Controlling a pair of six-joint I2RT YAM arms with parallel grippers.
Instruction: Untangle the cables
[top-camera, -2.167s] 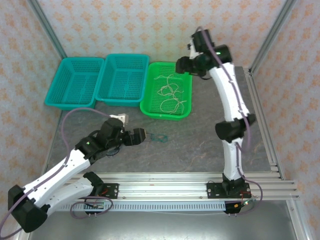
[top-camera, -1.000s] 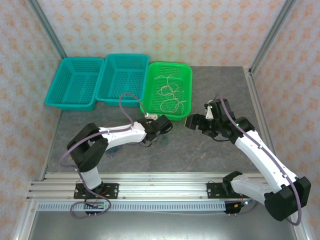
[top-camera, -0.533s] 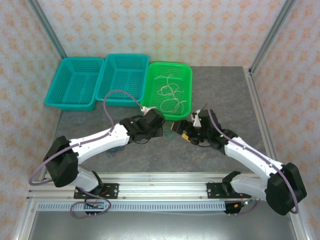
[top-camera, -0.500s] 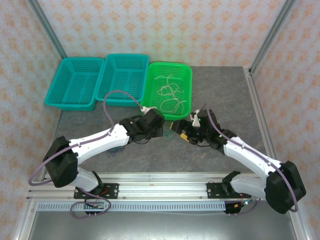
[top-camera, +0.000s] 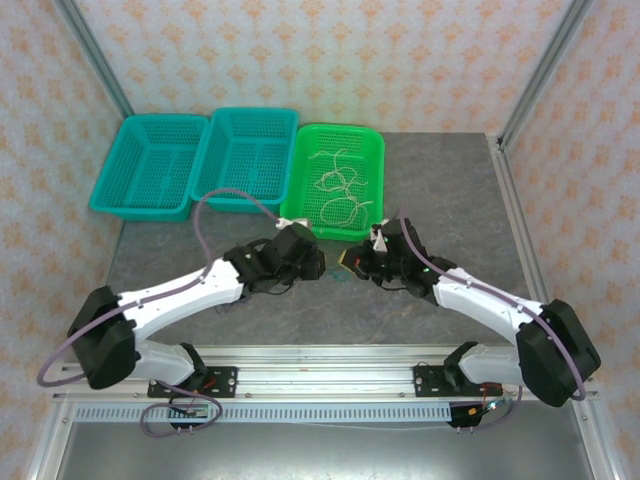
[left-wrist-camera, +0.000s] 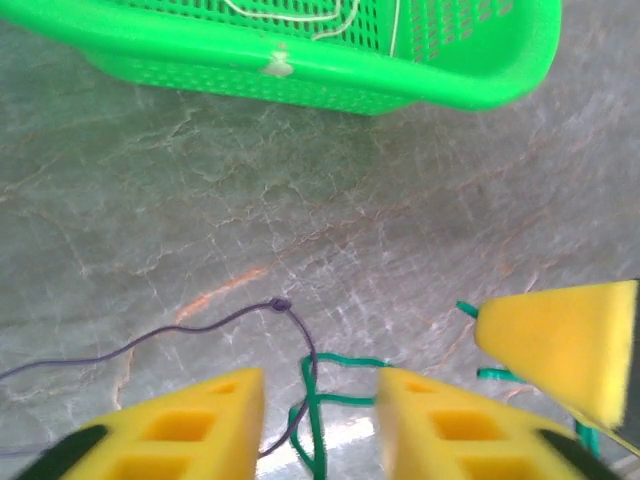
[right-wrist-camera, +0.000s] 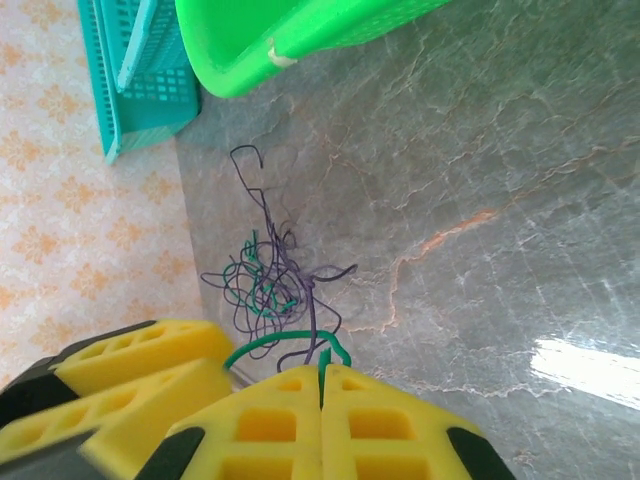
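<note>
Top view: both arms reach low over the bench (top-camera: 440, 190), in front of the green basket (top-camera: 322, 232). The left end effector (top-camera: 318, 264) and right end effector (top-camera: 351, 264) meet tip to tip.

Left wrist: the jaws stand partly apart, holding nothing. The green cable (left-wrist-camera: 318, 400) passes between them.

Right wrist: the pads are pinched on this cable. It arcs left to the other gripper's fingers, short of the tangle of cables (right-wrist-camera: 268, 285) just ahead.

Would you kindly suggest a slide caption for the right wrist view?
Right gripper, jaws shut on a green cable, with the purple-and-green tangle on the table beyond.
</note>
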